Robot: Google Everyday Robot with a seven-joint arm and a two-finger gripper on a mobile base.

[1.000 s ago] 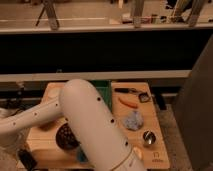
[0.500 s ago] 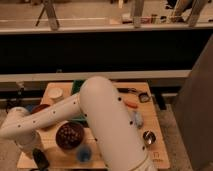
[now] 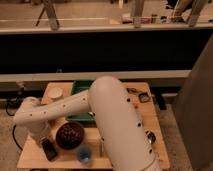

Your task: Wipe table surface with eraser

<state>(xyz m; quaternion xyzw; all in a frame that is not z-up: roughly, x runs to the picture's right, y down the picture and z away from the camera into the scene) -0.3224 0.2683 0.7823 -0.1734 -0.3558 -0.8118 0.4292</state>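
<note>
The light tan table surface [image 3: 142, 112] fills the middle of the camera view. My white arm reaches across it to the left, bends at an elbow, and comes down near the front left corner. The gripper [image 3: 46, 144] is at the lower end of the wrist, shut on the eraser [image 3: 49, 150], a small black block resting against the tabletop. The eraser lies just left of a dark round bowl [image 3: 70, 135]. The fingers themselves are hard to make out against the black block.
A green tray [image 3: 81, 89] sits at the back middle, partly hidden by the arm. A pale round cup [image 3: 55, 93] stands back left and a blue cup [image 3: 84, 154] at the front edge. Small items lie at the right side [image 3: 144, 97]. A dark railing runs behind.
The arm has swung rightward. The black block at the wrist has slid from near the front left edge toward the bowl.
</note>
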